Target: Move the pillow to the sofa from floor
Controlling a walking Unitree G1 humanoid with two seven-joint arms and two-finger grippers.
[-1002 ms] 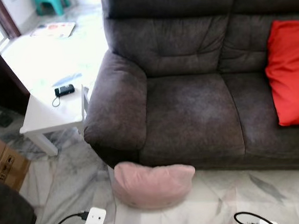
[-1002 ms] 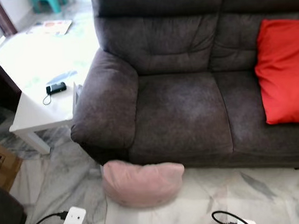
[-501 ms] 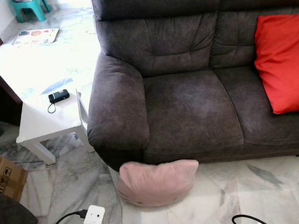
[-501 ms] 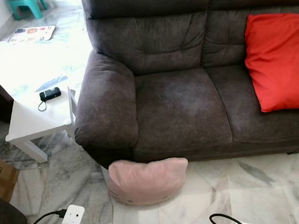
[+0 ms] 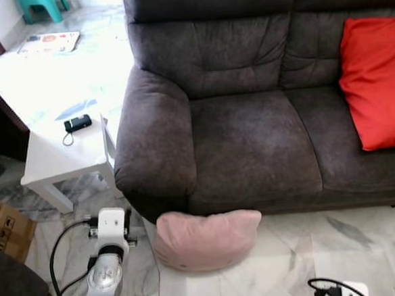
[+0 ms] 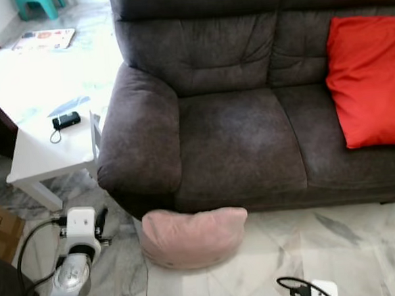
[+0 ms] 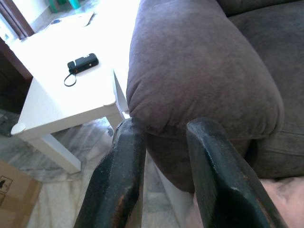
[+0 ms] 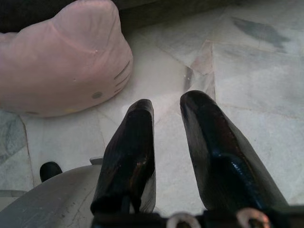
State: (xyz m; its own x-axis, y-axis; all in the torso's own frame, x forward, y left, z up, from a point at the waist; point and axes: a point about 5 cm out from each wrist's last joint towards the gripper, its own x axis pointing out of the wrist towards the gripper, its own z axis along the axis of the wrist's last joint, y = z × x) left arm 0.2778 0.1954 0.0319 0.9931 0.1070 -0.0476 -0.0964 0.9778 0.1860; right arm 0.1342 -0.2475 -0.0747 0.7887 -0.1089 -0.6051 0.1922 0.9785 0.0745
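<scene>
Head views: the pink pillow lies on the floor at lower centre, touching the sofa front, its long axis running across the frame. The left arm reaches up at lower left, just beside the pillow's left end and nearer it.

Left wrist view: the left gripper has its jaws parted and empty, aimed at the sofa's armrest; a sliver of pillow shows at lower right.

Right wrist view: the right gripper is released, the pillow lying at upper left.

Pillow jammed against sofa front; floor rightward open.
</scene>
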